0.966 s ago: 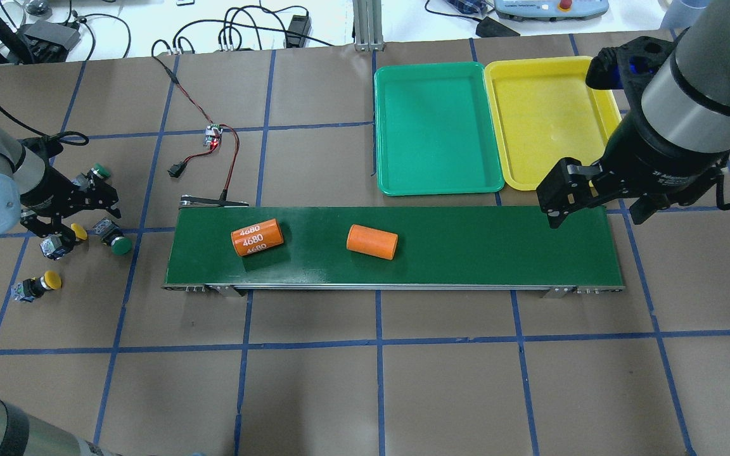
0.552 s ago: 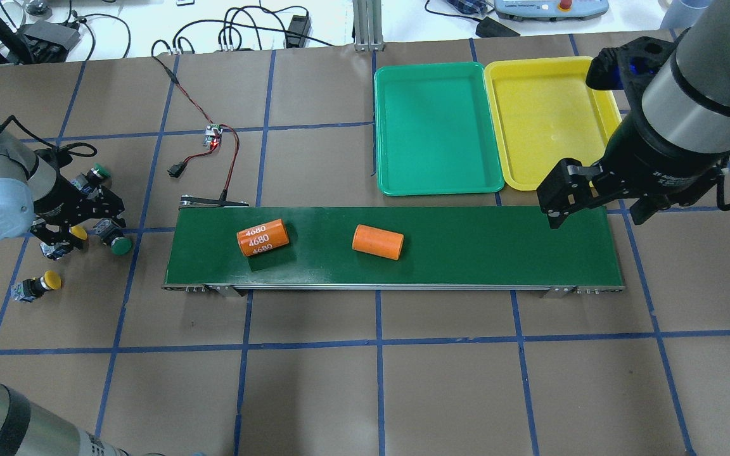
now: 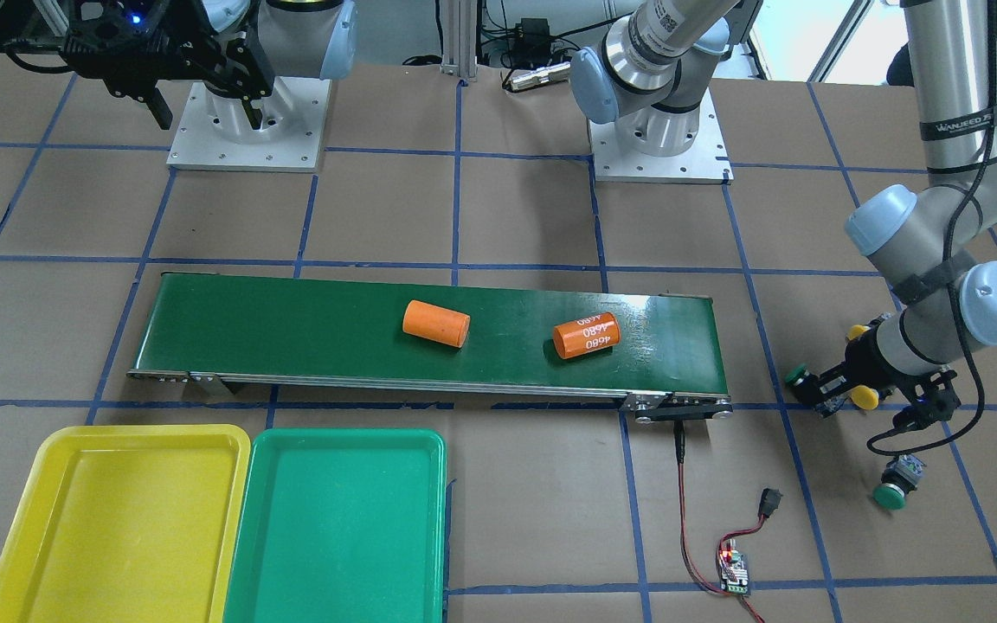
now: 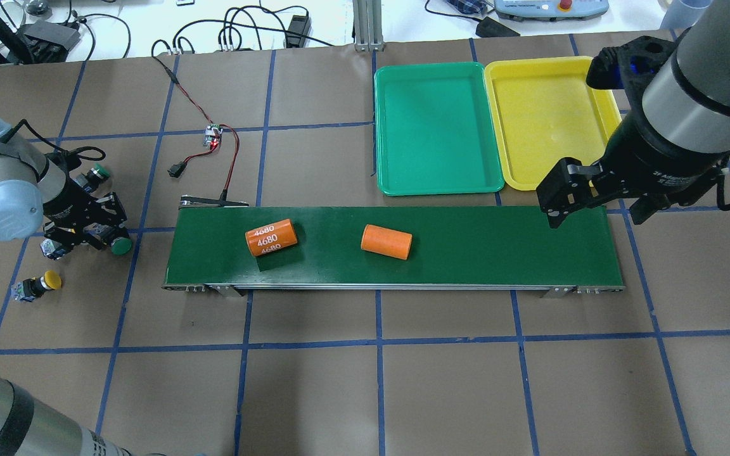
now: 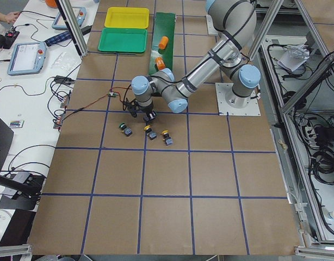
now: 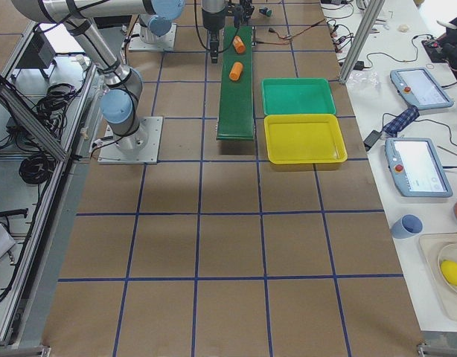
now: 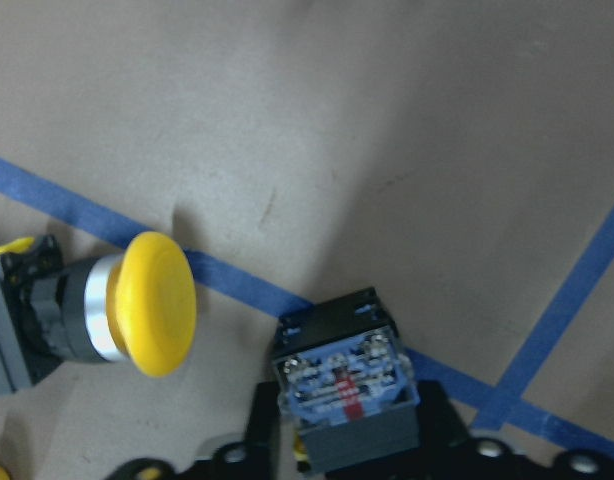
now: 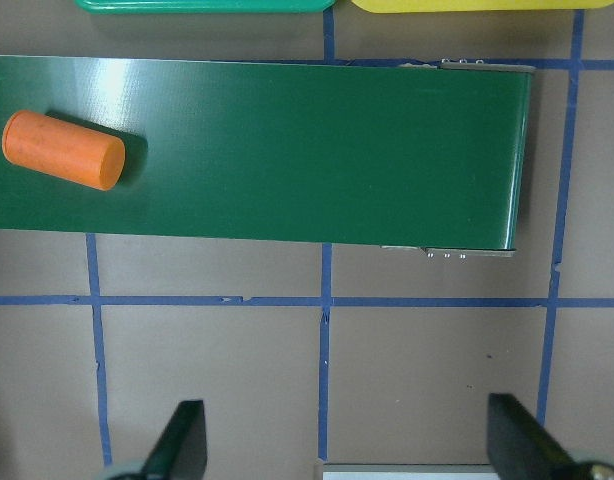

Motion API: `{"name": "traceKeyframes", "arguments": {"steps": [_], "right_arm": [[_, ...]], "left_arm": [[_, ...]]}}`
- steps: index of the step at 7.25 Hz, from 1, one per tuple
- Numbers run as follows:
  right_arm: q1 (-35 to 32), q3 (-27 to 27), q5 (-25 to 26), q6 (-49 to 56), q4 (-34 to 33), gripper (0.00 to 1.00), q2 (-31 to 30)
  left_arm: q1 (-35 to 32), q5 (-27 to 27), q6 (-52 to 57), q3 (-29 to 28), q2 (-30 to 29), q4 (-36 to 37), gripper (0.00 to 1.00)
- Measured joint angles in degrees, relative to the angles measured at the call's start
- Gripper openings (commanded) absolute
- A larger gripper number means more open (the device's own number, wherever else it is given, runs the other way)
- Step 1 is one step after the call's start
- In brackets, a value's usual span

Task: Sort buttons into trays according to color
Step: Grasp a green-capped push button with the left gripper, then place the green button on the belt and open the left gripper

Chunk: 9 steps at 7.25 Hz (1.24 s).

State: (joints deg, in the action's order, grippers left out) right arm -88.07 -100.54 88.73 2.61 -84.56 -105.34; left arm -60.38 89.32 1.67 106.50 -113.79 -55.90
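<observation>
Since the earlier frame the left claw has dropped lower over one green button, hiding a yellow one's cap from overhead, and both orange cylinders have shifted along the belt toward the trays.

The green button lies on its side on the desk, off the belt's end on the robot's left. In the left wrist view its terminal end faces the camera, with a dark claw part close on either side of its body. Whether the claw is pressing on it cannot be told.

A yellow button lies just beside the claw, away from the belt. A second green button lies beyond the claw. A second yellow button lies apart on the near side, also on its side.

The green tray and yellow tray sit side by side past the belt, each holding nothing.

The right claw hangs over the belt's opposite end, fingers wide apart and gripping nothing.

The lettered cylinder and the plain cylinder lie on the belt, well apart.
</observation>
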Motion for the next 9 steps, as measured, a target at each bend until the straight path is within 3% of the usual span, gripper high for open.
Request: {"name": "traceKeyframes", "arguments": {"steps": [2, 4, 6, 8, 9], "right_arm": [[0.0, 0.0, 0.0, 0.0, 0.0, 1.0, 0.0], [0.0, 0.0, 0.1, 0.0, 0.0, 1.0, 0.1], [0.0, 0.0, 0.1, 0.0, 0.0, 1.0, 0.1], [0.0, -0.1, 0.1, 0.0, 0.0, 1.0, 0.1], [0.0, -0.3, 0.1, 0.0, 0.0, 1.0, 0.1]], "left_arm": [[-3.1, -0.9, -6.9, -1.5, 3.4, -6.5, 0.0], [-10.0, -2.8, -21.2, -4.3, 7.3, -15.8, 0.0], [-17.8, -4.6, -34.6, -4.3, 9.5, -18.9, 0.01], [-21.9, -5.5, -41.6, -3.7, 9.0, -19.3, 0.58], [-22.7, -5.5, -42.9, -2.9, 8.9, -19.2, 0.93]]}}
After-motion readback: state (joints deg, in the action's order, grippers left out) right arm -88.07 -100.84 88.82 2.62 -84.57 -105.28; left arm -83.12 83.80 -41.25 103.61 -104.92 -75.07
